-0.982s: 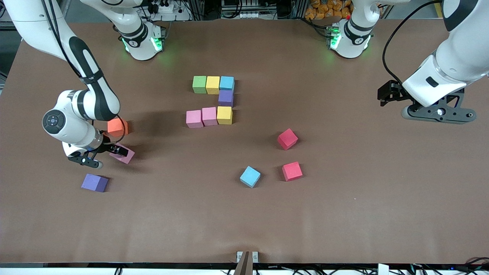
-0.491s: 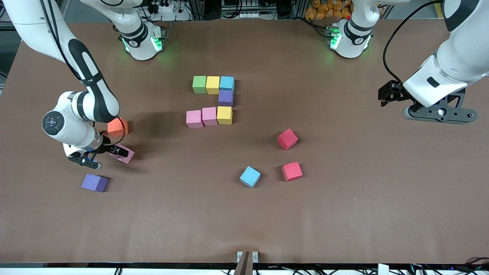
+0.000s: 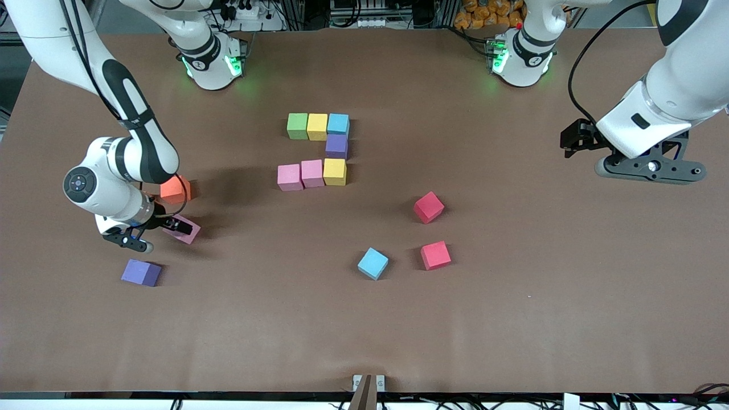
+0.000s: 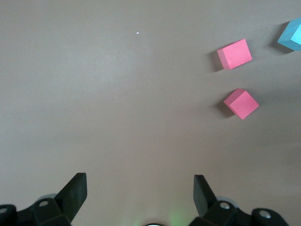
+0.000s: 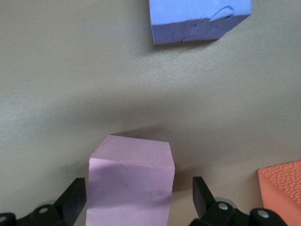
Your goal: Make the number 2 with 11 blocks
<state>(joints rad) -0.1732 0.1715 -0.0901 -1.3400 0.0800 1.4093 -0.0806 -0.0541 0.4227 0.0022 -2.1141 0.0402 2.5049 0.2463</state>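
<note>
The right gripper (image 3: 149, 232) was low over a small pink foam cube (image 5: 130, 184) at the right arm's end of the table, fingers released on either side of it, not yet clenched. The unfinished number 2 of coloured foam cubes (image 3: 316, 149) lay mid-table. The left gripper (image 4: 139, 188) waited in the air, fingers released, holding nothing.

Thirteen blocks on the table: seven joined in the partial number 2 (image 3: 316, 149), six loose. By colour: three pink, two purple, two light blue, two yellow, two red, one green (image 3: 297, 126), one orange (image 3: 173, 189). At the right gripper (image 5: 139, 197): one pink block (image 5: 130, 181) between its fingers, one purple and the orange nearby.
</note>
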